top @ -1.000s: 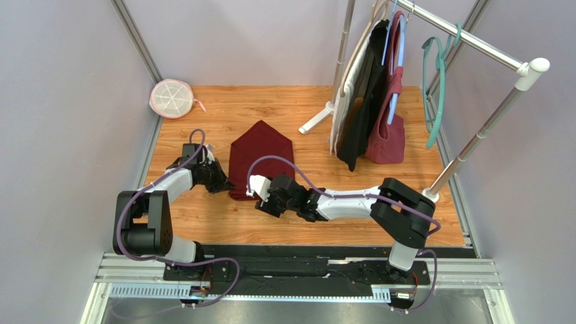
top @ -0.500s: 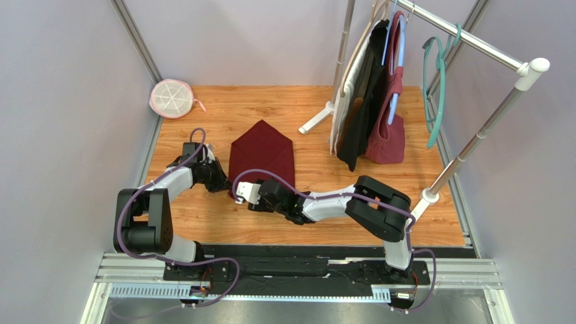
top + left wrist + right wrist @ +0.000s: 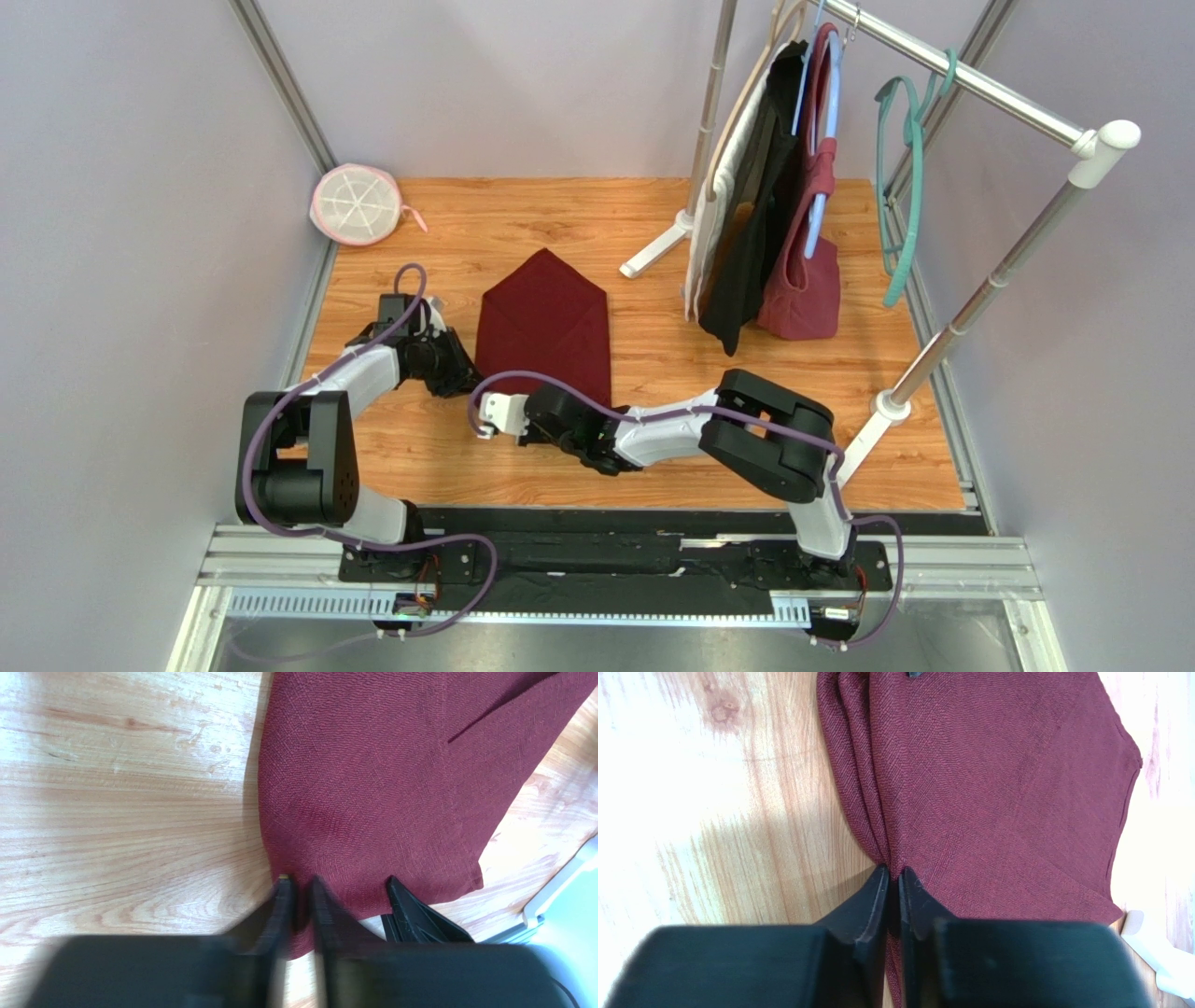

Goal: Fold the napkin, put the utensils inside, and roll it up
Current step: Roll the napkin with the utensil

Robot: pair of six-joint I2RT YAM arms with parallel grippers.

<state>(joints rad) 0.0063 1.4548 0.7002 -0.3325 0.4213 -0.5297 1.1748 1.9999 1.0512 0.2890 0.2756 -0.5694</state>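
Observation:
The napkin (image 3: pixel 544 325) is a dark red cloth lying folded on the wooden table, with a point toward the back. My left gripper (image 3: pixel 470 381) is at its near left edge. In the left wrist view its fingers (image 3: pixel 297 880) pinch the napkin (image 3: pixel 393 777) at the edge, blurred by motion. My right gripper (image 3: pixel 491 402) reaches across to the same near left corner. It (image 3: pixel 893 871) is shut on the layered near edge of the napkin (image 3: pixel 997 791). One right fingertip (image 3: pixel 421 913) shows in the left wrist view. The utensils are out of view.
A clothes rack (image 3: pixel 982 84) stands at the right with dark garments and a burgundy bag (image 3: pixel 802 287) hanging from it. Its white feet lie to the right of the napkin. A teal hanger (image 3: pixel 905 182) hangs further right. A round white mesh item (image 3: pixel 356 205) sits at the back left corner.
My right arm has swung left to the napkin's near left corner and its jaws have shut on the folded edge. My left gripper has stayed at the left edge.

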